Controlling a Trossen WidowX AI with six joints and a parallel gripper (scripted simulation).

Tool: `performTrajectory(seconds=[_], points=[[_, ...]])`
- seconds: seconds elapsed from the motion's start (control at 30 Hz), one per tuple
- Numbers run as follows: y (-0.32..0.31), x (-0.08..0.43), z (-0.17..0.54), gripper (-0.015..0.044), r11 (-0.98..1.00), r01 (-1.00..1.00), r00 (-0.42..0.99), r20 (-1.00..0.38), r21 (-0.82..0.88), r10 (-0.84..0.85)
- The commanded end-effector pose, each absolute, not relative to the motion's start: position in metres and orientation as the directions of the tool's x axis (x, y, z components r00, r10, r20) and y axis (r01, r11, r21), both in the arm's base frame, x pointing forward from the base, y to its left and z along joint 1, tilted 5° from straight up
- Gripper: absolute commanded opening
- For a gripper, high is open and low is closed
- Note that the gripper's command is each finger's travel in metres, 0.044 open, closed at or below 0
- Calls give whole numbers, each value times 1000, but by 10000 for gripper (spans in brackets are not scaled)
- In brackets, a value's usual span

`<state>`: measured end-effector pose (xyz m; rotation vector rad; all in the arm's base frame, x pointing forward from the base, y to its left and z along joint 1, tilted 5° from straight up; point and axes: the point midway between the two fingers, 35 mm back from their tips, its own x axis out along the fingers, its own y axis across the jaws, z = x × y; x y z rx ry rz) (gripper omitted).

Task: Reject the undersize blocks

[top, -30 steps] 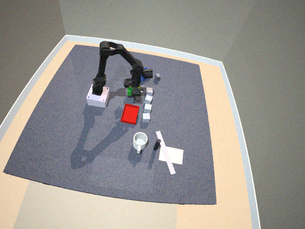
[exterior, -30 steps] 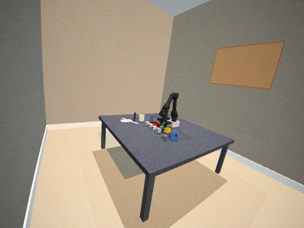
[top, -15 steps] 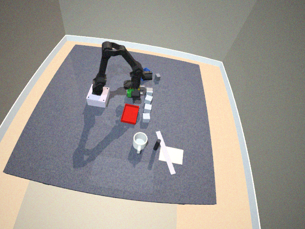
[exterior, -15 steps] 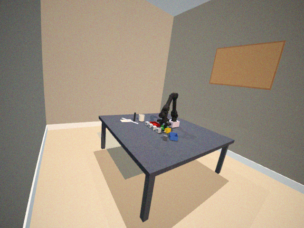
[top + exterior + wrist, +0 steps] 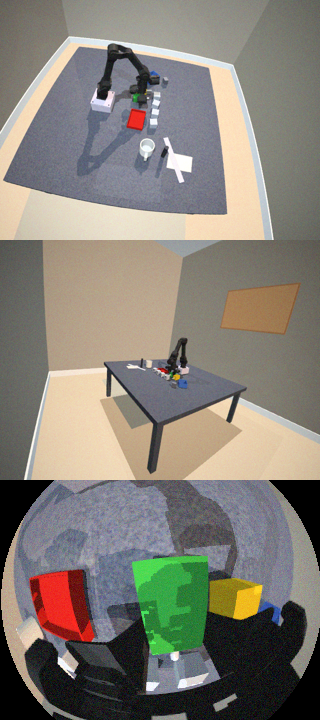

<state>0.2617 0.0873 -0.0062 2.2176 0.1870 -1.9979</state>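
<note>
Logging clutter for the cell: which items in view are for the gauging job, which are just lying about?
For the job:
- green gauge
- four pale blocks in a row
- red tray

Apparently just lying about:
- mug
- black cylinder
- white strip
- paper

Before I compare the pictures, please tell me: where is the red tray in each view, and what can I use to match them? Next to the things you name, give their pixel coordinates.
Top: the red tray [image 5: 136, 119] [image 5: 163, 370] [image 5: 55, 602] is near the picture's centre, below the green gauge [image 5: 135, 98] [image 5: 171, 374] [image 5: 172, 605].
Exterior: near the centre, slightly low, left of the gauge.
Wrist: at the left, beside the gauge.
Shared landmark: the green gauge.
</note>
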Motion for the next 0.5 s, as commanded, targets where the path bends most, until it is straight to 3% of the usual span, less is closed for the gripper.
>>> performTrajectory(seconds=[0.0, 0.2, 0.43, 0.47], points=[[87, 262, -6, 289, -981, 193, 106, -994, 28, -8], [88, 256, 58, 440, -980, 196, 103, -995, 31, -11], [89, 257, 61, 440, -980, 200, 110, -994, 27, -5], [88, 257, 61, 414, -983, 181, 110, -994, 25, -5]])
